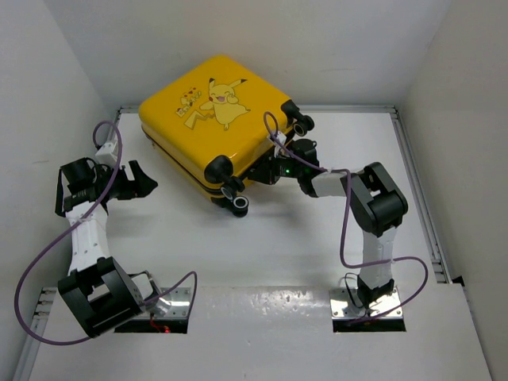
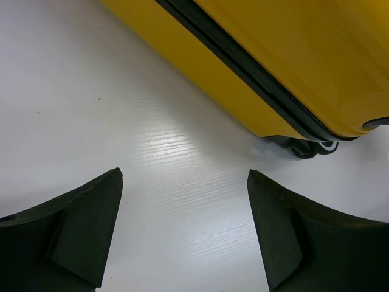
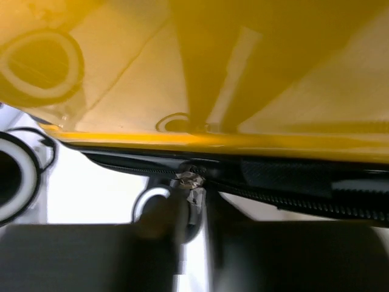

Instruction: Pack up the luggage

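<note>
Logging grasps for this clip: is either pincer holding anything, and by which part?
Left pincer: nothing. Right pincer is at the zipper pull of the luggage; a hold cannot be told.

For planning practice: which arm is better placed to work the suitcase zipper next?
Right: the right hand is at the zipper pull of the suitcase; the left hand hangs open over the table.

The luggage (image 1: 214, 119) is finished in yellow. A cartoon print (image 1: 222, 101) in yellow with black outlines is carried on its upper shell. The wheels (image 1: 238, 205) are black, and a pale ring is shown on them in the right wrist view. The zip band (image 3: 292, 188) is black, with a silver-coloured pull (image 3: 191, 179). The tabletop (image 1: 262, 254) is white. The left claw (image 2: 184, 175) is black. The cables (image 1: 32, 270) are purple.
</note>
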